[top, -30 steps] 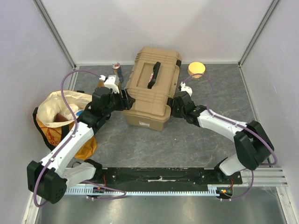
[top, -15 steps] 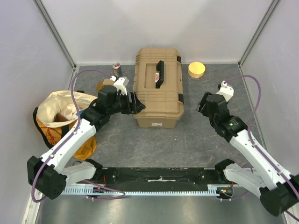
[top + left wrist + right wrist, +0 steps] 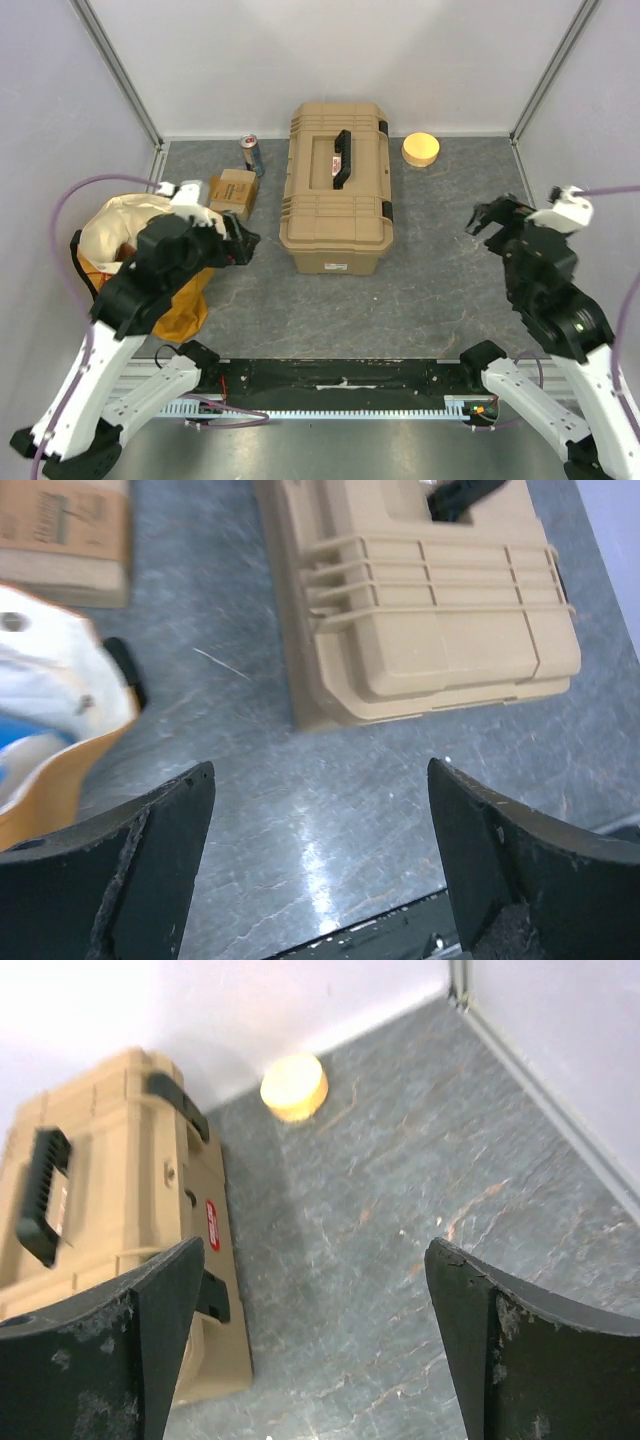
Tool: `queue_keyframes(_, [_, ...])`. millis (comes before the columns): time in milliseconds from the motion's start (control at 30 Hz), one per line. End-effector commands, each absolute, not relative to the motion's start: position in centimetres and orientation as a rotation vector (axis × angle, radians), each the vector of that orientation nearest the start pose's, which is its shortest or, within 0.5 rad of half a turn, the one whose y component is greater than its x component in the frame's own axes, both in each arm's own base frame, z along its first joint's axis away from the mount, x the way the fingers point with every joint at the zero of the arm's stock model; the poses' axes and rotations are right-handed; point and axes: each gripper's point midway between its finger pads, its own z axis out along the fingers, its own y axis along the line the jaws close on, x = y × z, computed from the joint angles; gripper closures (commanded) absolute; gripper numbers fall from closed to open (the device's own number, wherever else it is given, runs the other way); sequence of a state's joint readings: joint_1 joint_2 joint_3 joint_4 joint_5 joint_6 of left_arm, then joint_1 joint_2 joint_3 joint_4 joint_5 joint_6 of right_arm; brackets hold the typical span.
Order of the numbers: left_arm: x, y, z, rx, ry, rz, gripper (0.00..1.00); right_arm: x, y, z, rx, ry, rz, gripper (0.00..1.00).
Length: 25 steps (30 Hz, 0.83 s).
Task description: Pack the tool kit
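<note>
At the far left lies a cream and orange cloth bag (image 3: pixel 125 235), slumped against the left wall with its mouth open. The left pincer (image 3: pixel 245 243) hangs above the grey surface (image 3: pixel 430 290) just right of the bag. Its jaws are spread wide and hold nothing. In the left wrist view, only bare surface shows between its two dark fingers (image 3: pixel 150 870).

Beyond it, a small cardboard box (image 3: pixel 233 193) lies flat. A can (image 3: pixel 251 154) stands upright further back, near the far wall.

The tan toolbox (image 3: pixel 336 200) sits in the far middle of the surface, well apart from both pincers. Its long side runs from near to far and its lid is down. The black handle (image 3: pixel 342 158) lies flat in the recess on the lid, and black latches (image 3: pixel 388 212) show along the right side. In the left wrist view, the near end of the toolbox (image 3: pixel 440 630) appears ahead and to the right. The right wrist view shows its right side (image 3: pixel 110 1210).

A round yellow disc (image 3: pixel 421 149) lies right of the toolbox, near the far wall.

Furthest right, the right pincer (image 3: pixel 488 216) is raised over the surface. Its jaws are also fully parted and empty, with only grey surface between them in its wrist view.
</note>
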State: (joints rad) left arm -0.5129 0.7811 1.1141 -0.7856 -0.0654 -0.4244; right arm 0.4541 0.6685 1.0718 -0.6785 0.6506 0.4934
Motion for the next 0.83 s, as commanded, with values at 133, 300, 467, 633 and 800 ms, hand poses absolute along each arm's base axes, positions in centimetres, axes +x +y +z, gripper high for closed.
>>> queue_keyframes(133, [17.1, -4.6, 33.3, -0.125, 1.927, -0.284, 0.09, 18.0, -4.2, 40.2, 0.617, 1.475, 0.033, 0.02])
queue_keyframes(300, [14.9, -3.1, 34.4, -0.151, 1.886, -0.293, 0.08, 16.2, -5.7, 41.6, 0.641, 1.417, 0.029, 0.02])
queue_keyframes(467, [13.6, -2.1, 34.6, -0.169, 1.865, -0.291, 0.08, 16.0, -5.6, 42.0, 0.645, 1.408, 0.05, 0.02])
queue_keyframes(633, [13.6, -2.1, 34.9, -0.166, 1.872, -0.289, 0.08, 16.4, -5.0, 41.8, 0.633, 1.423, 0.067, 0.02])
queue_keyframes(800, [14.1, -2.3, 34.8, -0.161, 1.894, -0.272, 0.08, 16.7, -4.8, 41.5, 0.635, 1.431, 0.078, 0.02])
